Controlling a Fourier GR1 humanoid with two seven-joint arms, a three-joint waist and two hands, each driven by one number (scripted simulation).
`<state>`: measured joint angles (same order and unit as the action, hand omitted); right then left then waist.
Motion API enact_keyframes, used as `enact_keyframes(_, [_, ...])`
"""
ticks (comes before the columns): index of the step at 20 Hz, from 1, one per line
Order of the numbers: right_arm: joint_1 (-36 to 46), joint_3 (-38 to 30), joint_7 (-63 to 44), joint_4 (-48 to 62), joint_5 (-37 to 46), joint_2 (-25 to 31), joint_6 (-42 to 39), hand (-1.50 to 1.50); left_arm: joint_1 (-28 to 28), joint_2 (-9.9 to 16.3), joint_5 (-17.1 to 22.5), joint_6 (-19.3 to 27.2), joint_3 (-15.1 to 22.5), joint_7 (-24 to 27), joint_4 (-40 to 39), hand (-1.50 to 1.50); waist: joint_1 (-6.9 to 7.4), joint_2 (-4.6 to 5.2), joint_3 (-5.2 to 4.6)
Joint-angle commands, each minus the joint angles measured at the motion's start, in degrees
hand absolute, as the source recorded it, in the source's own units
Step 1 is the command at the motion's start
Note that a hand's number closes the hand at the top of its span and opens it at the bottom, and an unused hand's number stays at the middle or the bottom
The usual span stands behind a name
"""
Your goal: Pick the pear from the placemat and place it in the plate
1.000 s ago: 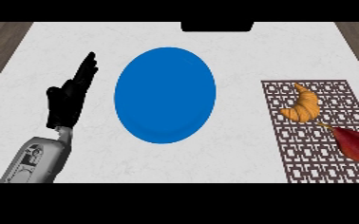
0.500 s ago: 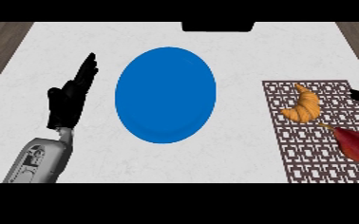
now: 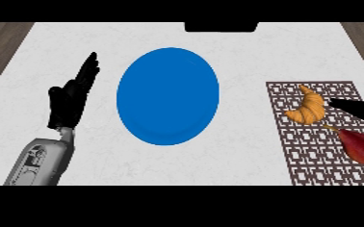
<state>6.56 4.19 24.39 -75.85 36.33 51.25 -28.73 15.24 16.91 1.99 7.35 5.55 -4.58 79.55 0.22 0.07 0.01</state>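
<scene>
A red pear (image 3: 353,145) with a thin stem lies on the brown lattice placemat (image 3: 307,146) at the right edge, partly cut off by the view. A black tip of my right hand (image 3: 346,105) pokes in from the right edge, just above the pear and beside an orange croissant (image 3: 307,108); the rest of that hand is out of view. The blue plate (image 3: 168,96) lies bare in the middle of the counter. At the far left, apart from the plate, my left hand (image 3: 70,101) rests open with its fingers up.
The croissant lies on the placemat's upper part, left of the right hand's tip. A dark block (image 3: 220,26) sits at the counter's far edge. White counter stretches between the plate and the placemat.
The black tip of my right hand has come further in from the right edge over the placemat. The left hand, plate, croissant and pear have not moved.
</scene>
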Motion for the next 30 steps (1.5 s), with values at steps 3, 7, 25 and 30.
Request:
enact_keyframes(3, [6.31, 0.63, 2.48, 8.36, 6.99, -3.90, 0.07, -1.50, -3.66, -2.18, -1.75, 0.19, -0.23, -2.08, 5.05, 0.00, 0.30, -0.02, 0.00])
enact_keyframes(7, [5.06, 1.13, 7.57, 16.44, 11.12, -5.15, 5.57, -1.50, -1.30, -0.81, -1.58, -1.21, -1.52, -6.64, 8.07, 0.00, 0.41, -0.03, 0.04])
enact_keyframes(25, [11.89, -6.24, 15.17, 24.54, 16.42, -9.53, 12.82, 1.50, 0.10, -5.42, -6.41, -2.25, -3.76, -3.11, 2.42, 0.00, 0.04, -0.02, 0.01])
enact_keyframes(30, [4.25, -10.79, -1.92, 14.35, 13.30, -18.17, 17.22, 1.50, -3.04, -3.86, -5.69, -3.66, -5.15, 0.84, 1.39, 0.00, -1.87, -0.65, -0.16])
